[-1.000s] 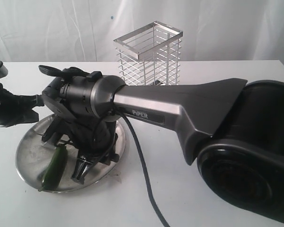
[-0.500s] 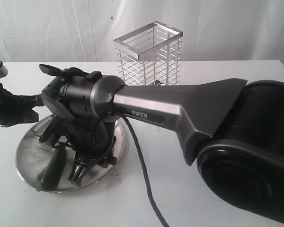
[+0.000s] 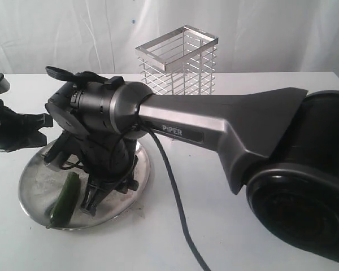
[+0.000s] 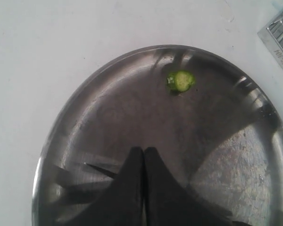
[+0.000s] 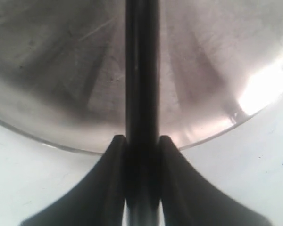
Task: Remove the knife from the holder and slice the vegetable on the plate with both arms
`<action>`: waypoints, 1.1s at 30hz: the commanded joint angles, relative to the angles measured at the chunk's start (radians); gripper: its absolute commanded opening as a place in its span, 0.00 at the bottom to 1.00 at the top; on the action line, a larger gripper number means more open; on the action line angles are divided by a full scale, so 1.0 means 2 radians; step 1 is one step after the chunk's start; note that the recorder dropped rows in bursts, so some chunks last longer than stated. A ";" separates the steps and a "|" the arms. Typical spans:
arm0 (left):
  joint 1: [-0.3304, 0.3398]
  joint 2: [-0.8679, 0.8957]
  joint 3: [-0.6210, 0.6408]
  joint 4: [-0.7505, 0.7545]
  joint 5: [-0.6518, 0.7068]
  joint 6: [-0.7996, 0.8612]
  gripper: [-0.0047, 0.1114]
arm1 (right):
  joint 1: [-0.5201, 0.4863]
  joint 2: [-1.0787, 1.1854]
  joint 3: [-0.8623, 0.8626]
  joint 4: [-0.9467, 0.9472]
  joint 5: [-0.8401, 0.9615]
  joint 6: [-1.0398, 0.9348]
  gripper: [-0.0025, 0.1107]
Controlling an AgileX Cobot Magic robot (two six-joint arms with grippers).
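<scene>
Matte white bench (image 3: 130,243), silver-grey right arm (image 3: 214,121) reaching across, tall shiny wire holder (image 3: 181,59) behind, round polished steel plate (image 3: 31,186), right gripper (image 5: 142,141) jaws clamped on slim black knife (image 5: 141,70) over the plate, left gripper (image 4: 144,155) jaws pressed together, slender dark-green vegetable (image 3: 65,199) lying on the plate, round pale-green slice (image 4: 181,80) apart.

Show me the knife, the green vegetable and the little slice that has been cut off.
knife (image 5: 141,70): right wrist view, middle of its visible dark length.
vegetable (image 3: 64,200): exterior view, middle of its dark-green body.
cut-off slice (image 4: 181,80): left wrist view, its pale green cut face.
</scene>
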 commanded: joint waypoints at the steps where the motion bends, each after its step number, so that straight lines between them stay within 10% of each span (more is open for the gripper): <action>1: 0.000 -0.004 0.004 -0.009 0.012 0.000 0.04 | -0.001 -0.013 0.011 -0.005 0.001 -0.005 0.02; 33: -0.001 -0.004 0.004 -0.009 0.014 0.002 0.04 | 0.014 -0.010 0.051 -0.010 0.001 -0.029 0.02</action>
